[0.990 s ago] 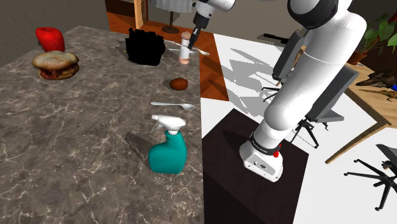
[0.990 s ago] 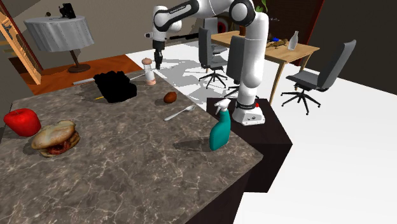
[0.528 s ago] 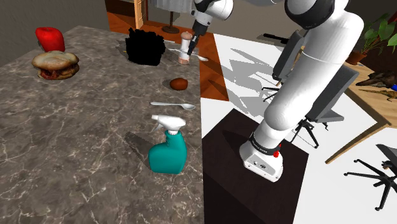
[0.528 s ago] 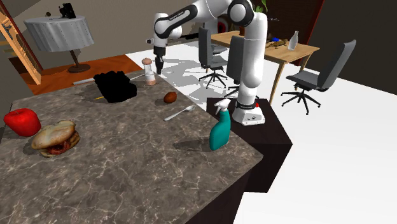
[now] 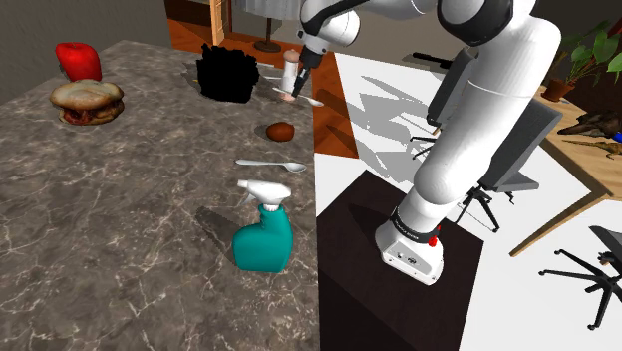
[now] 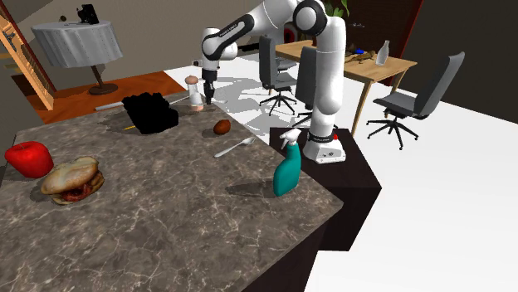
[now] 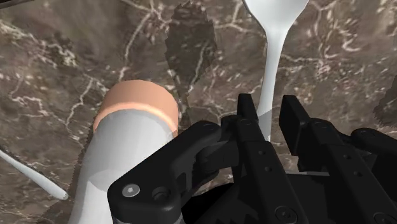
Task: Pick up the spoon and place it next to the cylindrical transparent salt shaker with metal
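The gripper (image 7: 270, 107) has its two black fingers drawn nearly together on the thin handle of the white spoon (image 7: 275, 57), whose bowl points away from the hand, low over the dark marbled countertop (image 7: 57, 57); whether the spoon touches the stone I cannot tell. In the shoulder view the spoon (image 5: 307, 99) is at the far end of the counter, just to the right of the salt shaker (image 5: 289, 70) and close to the counter's right edge. The step in hand looks like the set-down. To do it well I would lower straight and slowly until bowl and handle lie flat, then part the fingers only a little and lift straight up, because the shaker (image 7: 137, 121) stands just beside one finger and a sideways swing or a wide opening could tip it. The edge is close too, so the spoon should not be nudged further right. As for containers, the shaker stands upright, drawn with a white body and a pinkish-orange band at its base, and what it holds cannot be seen; the teal spray bottle (image 5: 264, 237) with its white trigger head stands upright at the near end, well apart, opaque, its contents hidden. A second spoon (image 5: 271, 164) lies loose on the counter between bottle and shaker
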Controlling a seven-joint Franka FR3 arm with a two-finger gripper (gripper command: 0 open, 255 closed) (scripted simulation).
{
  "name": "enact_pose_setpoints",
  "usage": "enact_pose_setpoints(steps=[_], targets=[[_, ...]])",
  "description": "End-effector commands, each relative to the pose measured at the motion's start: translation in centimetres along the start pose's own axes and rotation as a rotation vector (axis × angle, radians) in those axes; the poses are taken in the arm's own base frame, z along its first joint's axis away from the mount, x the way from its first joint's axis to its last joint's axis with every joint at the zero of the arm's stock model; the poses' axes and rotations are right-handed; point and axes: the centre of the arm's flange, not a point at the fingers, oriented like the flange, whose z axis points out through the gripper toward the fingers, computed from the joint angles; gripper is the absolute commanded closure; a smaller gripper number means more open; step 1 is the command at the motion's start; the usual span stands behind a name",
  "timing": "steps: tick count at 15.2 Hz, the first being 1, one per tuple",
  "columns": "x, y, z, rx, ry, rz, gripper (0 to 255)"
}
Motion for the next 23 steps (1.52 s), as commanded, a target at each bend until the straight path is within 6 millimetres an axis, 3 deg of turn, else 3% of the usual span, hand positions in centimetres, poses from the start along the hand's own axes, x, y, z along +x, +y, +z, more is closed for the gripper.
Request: enact_pose_setpoints(steps=[1,7,15,16,21,23], targets=[[-0.2,0.1,1.1,0.0,0.0,0.0,255],[-0.9,0.5,4.1,0.0,0.0,0.0,255],[-0.9,0.5,4.4,0.0,0.0,0.0,255],[-0.9,0.5,4.4,0.0,0.0,0.0,0],[-0.9,0.5,4.4,0.0,0.0,0.0,0],[-0.9,0.5,1.7,0.0,0.0,0.0,0]])
